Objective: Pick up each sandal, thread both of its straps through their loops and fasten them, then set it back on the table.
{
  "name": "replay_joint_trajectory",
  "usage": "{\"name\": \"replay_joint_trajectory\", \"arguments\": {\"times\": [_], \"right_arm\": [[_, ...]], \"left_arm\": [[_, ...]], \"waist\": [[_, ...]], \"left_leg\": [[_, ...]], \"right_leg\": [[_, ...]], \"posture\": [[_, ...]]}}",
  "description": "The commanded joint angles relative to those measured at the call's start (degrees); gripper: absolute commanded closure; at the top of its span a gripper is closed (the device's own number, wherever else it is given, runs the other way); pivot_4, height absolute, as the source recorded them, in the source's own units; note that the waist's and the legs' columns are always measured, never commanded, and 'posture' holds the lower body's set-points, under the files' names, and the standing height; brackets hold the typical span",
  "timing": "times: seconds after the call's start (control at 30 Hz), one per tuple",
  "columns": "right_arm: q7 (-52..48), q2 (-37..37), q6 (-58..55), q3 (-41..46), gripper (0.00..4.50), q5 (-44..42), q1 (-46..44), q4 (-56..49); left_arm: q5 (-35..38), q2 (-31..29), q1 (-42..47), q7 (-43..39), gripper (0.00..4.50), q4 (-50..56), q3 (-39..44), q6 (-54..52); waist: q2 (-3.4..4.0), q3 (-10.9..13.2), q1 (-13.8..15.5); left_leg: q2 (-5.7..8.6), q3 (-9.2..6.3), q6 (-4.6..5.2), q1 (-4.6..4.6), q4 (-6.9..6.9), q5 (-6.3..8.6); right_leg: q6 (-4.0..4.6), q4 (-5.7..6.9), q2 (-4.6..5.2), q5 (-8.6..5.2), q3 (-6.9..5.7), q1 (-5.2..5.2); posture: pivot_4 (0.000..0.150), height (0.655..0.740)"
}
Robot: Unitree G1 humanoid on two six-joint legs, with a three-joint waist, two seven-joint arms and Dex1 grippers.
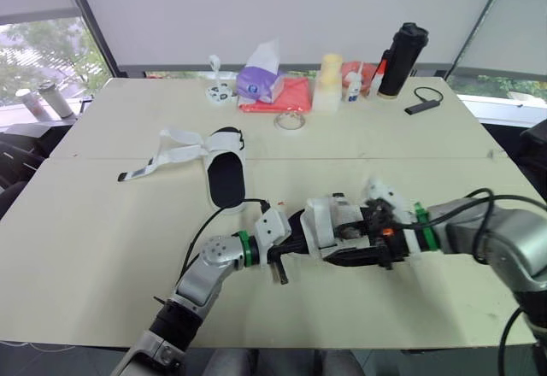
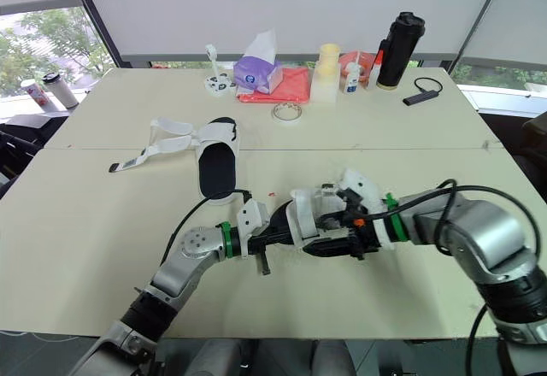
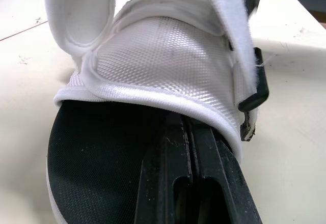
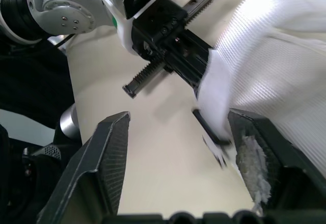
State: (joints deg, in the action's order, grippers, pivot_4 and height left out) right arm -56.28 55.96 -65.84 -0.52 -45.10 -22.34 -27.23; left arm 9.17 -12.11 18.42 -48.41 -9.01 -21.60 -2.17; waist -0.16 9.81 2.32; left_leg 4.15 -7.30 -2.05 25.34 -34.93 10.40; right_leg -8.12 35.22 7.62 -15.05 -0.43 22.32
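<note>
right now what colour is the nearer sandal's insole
Black insole, clearest in the left wrist view.

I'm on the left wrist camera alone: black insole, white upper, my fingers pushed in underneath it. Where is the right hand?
Observer: The right hand faces your left hand from the opposite end of the sandal, with its fingers spread open.
Operator: Is it touching the sandal?
Observer: One finger looks to lie against the white upper. The other stands apart over bare table.
Operator: And the other sandal?
Observer: The second sandal lies flat farther back, toward the robot's left, with its straps splayed loose.
Operator: Anything near it?
Observer: A tape roll sits beyond it. A tissue pack and a black bottle stand along the far edge.
</note>
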Motion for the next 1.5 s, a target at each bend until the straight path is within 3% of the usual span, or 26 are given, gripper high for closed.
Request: {"name": "replay_joint_trajectory", "arguments": {"times": [0.03, 0.2, 0.43, 1.0, 1.5], "right_arm": [[-0.3, 2.8, -2.1, 6.3, 1.20, -4.5, 2.2, -4.5], [1.3, 3.9, -4.2, 10.6, 1.20, -7.8, 9.3, -8.0], [7.9, -2.5, 0.4, 5.8, 1.20, -2.6, 16.1, -5.2], [15.8, -14.3, 2.5, 1.0, 1.20, 1.2, 12.4, 0.8], [13.4, -12.0, -0.7, 0.9, 1.20, -2.7, 11.4, -5.3]], "left_arm": [[-2.7, -0.7, -1.8, 0.2, 4.50, -3.8, -1.6, -2.3], [-2.6, -0.9, -1.9, 0.0, 4.50, -3.6, -1.5, -2.3], [-2.7, -1.2, -1.9, -0.3, 4.50, -3.3, -1.6, -2.4], [-2.5, -1.4, -1.9, -0.1, 4.50, -2.9, -1.4, -2.7], [-2.5, -1.1, -1.8, 0.2, 4.50, -2.6, -1.5, -3.0]], "waist": [[0.00, 0.0, 0.0], [-0.03, 0.0, 0.0], [0.03, -0.1, 0.0], [0.08, -0.1, -0.2], [0.12, -0.1, -0.2]], "left_leg": [[0.00, 0.00, -0.01, 0.00, 0.00, 0.00], [-0.02, 0.01, 0.00, 0.01, -0.01, 0.00], [-0.02, 0.05, -0.01, 0.01, -0.02, 0.01], [0.00, 0.01, 0.05, -0.02, -0.02, -0.02], [-0.02, -0.01, 0.04, -0.03, -0.02, -0.02]], "right_leg": [[0.00, 0.00, 0.00, 0.00, 0.00, 0.00], [0.00, 0.00, 0.01, 0.00, 0.00, 0.00], [0.01, -0.01, 0.02, 0.00, 0.01, 0.01], [0.01, 0.02, -0.04, 0.01, 0.01, 0.00], [0.05, 0.08, -0.07, 0.03, 0.01, 0.03]], "posture": [[0.150, 0.7400], [0.150, 0.7400], [0.150, 0.7400], [0.150, 0.7400], [0.150, 0.7400]]}}
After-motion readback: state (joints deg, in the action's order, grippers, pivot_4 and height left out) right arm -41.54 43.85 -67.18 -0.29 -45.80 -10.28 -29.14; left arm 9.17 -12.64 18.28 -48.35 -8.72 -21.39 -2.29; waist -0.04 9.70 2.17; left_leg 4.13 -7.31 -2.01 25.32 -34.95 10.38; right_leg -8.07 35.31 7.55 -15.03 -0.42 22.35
